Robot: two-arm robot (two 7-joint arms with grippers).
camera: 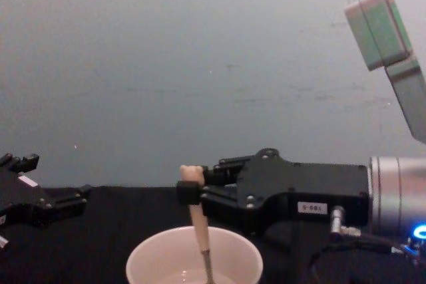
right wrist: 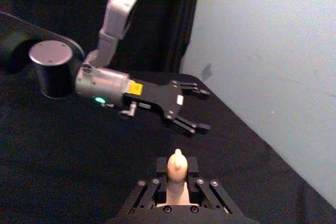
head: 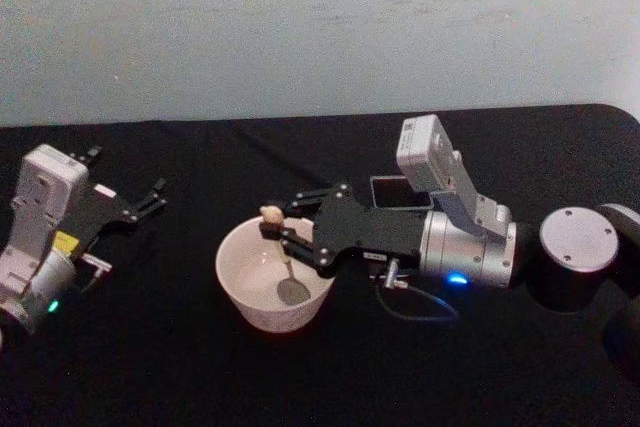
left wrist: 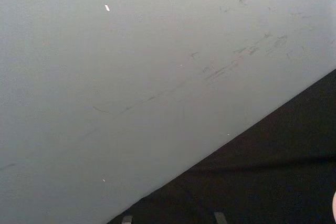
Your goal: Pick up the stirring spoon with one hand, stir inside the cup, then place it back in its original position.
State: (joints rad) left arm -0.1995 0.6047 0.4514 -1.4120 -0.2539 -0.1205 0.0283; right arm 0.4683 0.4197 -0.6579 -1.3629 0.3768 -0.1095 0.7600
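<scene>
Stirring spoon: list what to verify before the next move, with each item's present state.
1. Grip: right gripper shut on the stirring spoon just below its bear head: ok.
2. Depth: spoon's bowl down inside the cup: ok.
3. Stance: cup upright on the table: ok.
4. Clearance: left gripper open, off to the left, apart from the cup: ok.
5. Return spot: holder mouth free: cannot tell, mostly hidden behind the right gripper.

The black-clothed table (head: 180,367) bears the cup (head: 262,315) and, seemingly, the dark holder (head: 392,192) behind it.
</scene>
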